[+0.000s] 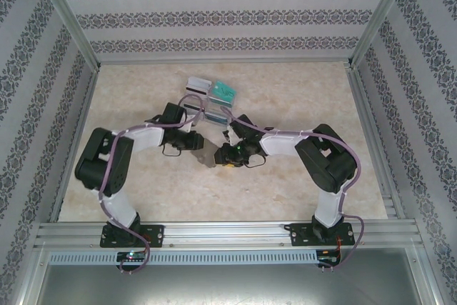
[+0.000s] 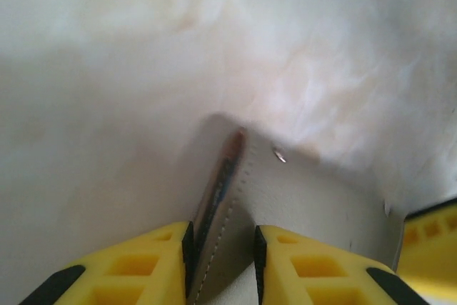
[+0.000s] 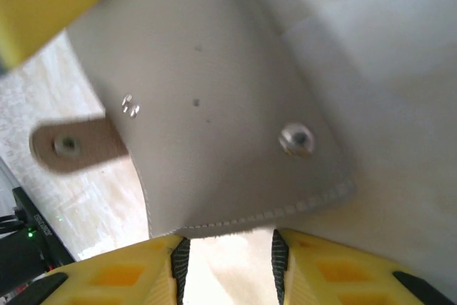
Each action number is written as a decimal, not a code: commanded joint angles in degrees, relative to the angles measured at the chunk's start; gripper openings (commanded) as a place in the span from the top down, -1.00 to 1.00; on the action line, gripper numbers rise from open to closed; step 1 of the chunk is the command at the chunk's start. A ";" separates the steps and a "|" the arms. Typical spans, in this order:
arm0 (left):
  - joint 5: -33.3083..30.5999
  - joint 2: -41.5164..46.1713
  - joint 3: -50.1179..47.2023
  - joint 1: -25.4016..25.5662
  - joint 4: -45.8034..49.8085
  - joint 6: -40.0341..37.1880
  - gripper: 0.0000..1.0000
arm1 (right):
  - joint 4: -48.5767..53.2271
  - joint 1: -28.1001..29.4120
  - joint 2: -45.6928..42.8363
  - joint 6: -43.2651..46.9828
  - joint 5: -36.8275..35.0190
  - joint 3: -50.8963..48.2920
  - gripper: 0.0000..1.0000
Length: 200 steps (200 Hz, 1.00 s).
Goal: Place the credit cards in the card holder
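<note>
Your left gripper (image 2: 221, 237) straddling holder (image 2: 300, 191) fold; right gripper (image 3: 225, 244) jaws standing apart, holder's stitched edge lying just ahead, crosswise.

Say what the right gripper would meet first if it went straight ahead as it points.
The card holder: its stitched edge lies directly ahead of the right gripper, whose jaws stand open. Whether it strikes or slips beneath is unclear.

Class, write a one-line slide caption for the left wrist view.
Left gripper straddles the stitched edge of the grey card holder, the pale table behind.
</note>
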<state>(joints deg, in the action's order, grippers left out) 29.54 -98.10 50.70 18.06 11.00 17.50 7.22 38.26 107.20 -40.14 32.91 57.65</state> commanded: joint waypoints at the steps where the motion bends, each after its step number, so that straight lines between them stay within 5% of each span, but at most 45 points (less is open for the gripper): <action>1: 4.98 7.96 -7.64 4.74 3.23 5.37 0.43 | -4.79 -1.83 2.73 1.76 -4.10 6.75 0.20; 74: 2.02 17.23 -15.79 11.41 -0.68 14.87 0.42 | 2.65 -2.79 12.53 6.52 4.61 20.35 0.19; 126: 2.23 16.44 -9.38 13.03 -2.24 17.07 0.41 | 8.78 -6.27 5.83 11.34 2.12 18.21 0.18; 159: -5.93 20.80 -4.42 8.45 14.45 8.40 0.43 | 15.01 -8.58 -0.58 15.14 -2.71 16.26 0.16; 181: -5.88 21.18 -3.84 1.48 17.21 4.24 0.40 | 14.41 -8.67 -3.58 14.50 -2.13 11.70 0.16; 200: -6.05 16.53 -1.55 0.42 17.26 1.35 0.41 | 11.90 -7.01 -4.86 12.37 0.83 6.98 0.17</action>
<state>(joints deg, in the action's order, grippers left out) 25.52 -77.49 46.74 20.29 22.46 25.36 18.59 29.06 103.39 -27.42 31.66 70.11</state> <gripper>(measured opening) 0.299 0.417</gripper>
